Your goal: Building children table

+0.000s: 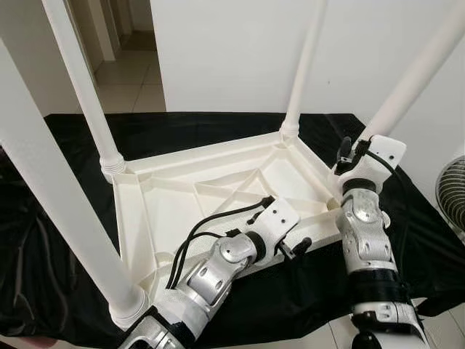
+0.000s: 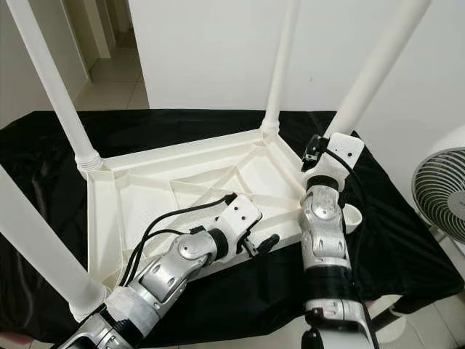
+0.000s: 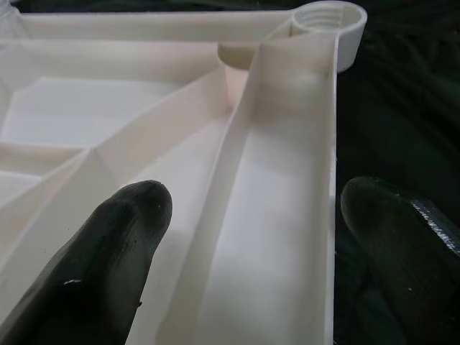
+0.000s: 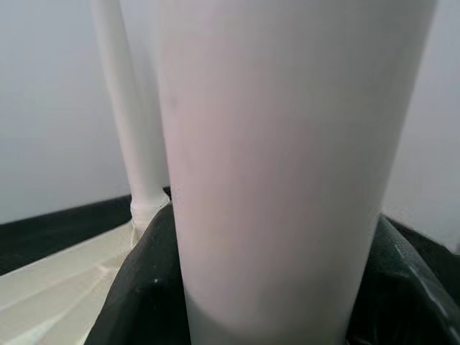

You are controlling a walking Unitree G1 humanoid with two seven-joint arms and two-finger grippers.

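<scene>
- You are looking at a white plastic table top (image 1: 218, 190) that is lying upside down on a black cloth (image 1: 65, 240), in the middle of the head views.
- At the left edge of the frame, a white leg (image 1: 54, 196) is standing in the near left corner socket, and a second leg (image 1: 80, 87) is rising from the far left corner.
- In the lower middle, your left gripper (image 1: 296, 249) is sitting at the near rim of the table top. Its fingers (image 3: 108, 244) are standing apart, one inside the ribbed underside and one outside over the cloth, with the rim wall between them.
- In the left wrist view, an empty threaded socket (image 3: 327, 18) is showing at the corner of the rim.
- In the upper middle, a third leg (image 1: 305, 65) is standing in the far corner.
- At the right, your right gripper (image 1: 352, 154) is clamping a fourth leg (image 1: 421, 65), which is leaning toward the upper right corner. In the right wrist view the black fingers (image 4: 144, 287) are pressing on both sides of this leg.
- At the right edge, a fan (image 2: 439, 196) is standing beside the cloth.
</scene>
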